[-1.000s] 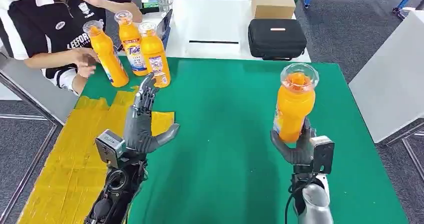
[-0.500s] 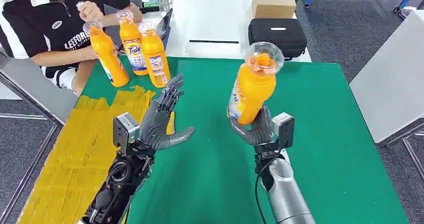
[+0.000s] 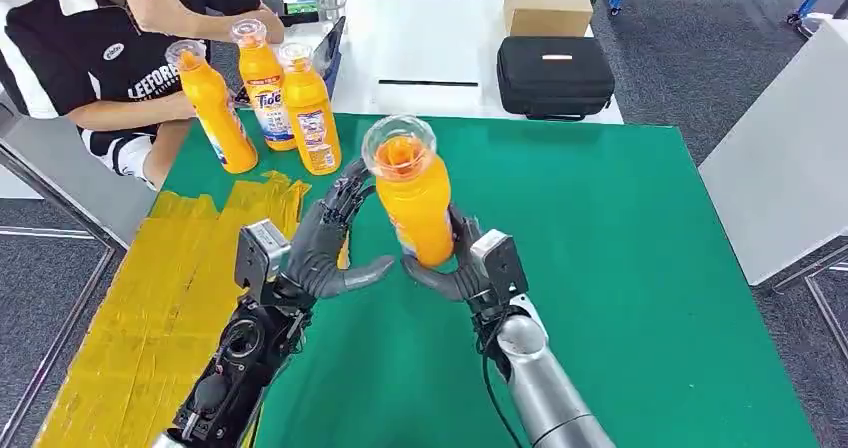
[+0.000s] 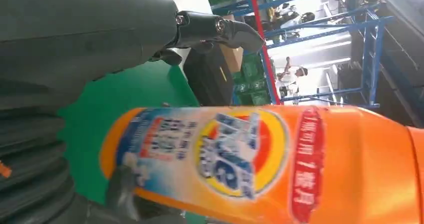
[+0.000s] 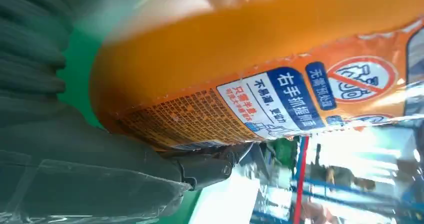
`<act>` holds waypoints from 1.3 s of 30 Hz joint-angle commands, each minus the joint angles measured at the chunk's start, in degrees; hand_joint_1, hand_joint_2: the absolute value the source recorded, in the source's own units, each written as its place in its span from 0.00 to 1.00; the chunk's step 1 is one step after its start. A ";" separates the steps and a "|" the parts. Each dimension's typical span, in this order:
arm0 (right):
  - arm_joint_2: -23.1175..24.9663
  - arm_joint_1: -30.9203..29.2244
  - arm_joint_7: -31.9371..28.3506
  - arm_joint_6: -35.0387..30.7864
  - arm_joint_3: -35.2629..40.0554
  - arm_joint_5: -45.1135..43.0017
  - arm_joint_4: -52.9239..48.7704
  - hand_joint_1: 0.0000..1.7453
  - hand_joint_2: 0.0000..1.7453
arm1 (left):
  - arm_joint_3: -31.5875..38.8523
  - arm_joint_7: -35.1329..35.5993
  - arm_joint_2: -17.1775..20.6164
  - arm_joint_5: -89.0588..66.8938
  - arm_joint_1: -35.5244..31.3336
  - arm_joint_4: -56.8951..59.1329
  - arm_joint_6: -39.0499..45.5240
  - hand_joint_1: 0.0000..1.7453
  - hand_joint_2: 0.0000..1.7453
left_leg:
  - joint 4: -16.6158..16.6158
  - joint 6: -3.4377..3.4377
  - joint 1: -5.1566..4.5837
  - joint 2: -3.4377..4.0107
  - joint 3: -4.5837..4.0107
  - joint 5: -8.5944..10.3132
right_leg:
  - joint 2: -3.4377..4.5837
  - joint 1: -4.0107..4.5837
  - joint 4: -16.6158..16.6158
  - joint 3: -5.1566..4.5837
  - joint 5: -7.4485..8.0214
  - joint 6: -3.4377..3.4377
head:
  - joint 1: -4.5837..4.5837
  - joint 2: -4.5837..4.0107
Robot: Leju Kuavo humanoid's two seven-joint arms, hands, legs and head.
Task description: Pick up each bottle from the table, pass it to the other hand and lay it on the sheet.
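Yellow sheet (image 3: pixel 150 308) runs down the lower left of the frame, lying on the green surface (image 3: pixel 620 268). Upper left, I've got a person (image 3: pixel 95 43) in a black-and-white shirt seated at the edge, and just right of them three orange bottles (image 3: pixel 262 98) stand upright, close together, near the far left corner of the green. Moving toward centre, my left robot hand (image 3: pixel 325 243) is raised, fingers spread and thumb out, nothing held, right beside the bottle in play; I can't tell if the fingertips touch it. Dead centre, the held bottle (image 3: pixel 412 193) is upright in the air, clear cap up, orange body. My right robot hand (image 3: pixel 455 268) grips it around the base from below. Left wrist view has that bottle's label (image 4: pixel 240 156) close up. Upper right of centre, a black case (image 3: pixel 555 76) and a cardboard box (image 3: pixel 545 3) sit on the white table (image 3: pixel 420 48) beyond.
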 commanded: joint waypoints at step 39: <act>-1.59 -8.05 -6.16 36.40 12.24 -5.88 21.74 1.00 1.00 | -0.13 -0.52 -0.16 4.60 -4.07 10.50 -4.55 0.00 1.00 | -0.02 -0.09 0.02 -0.01 0.09 -0.05 | -0.10 0.01 -0.02 0.09 -0.04 -0.02 | 0.00 0.00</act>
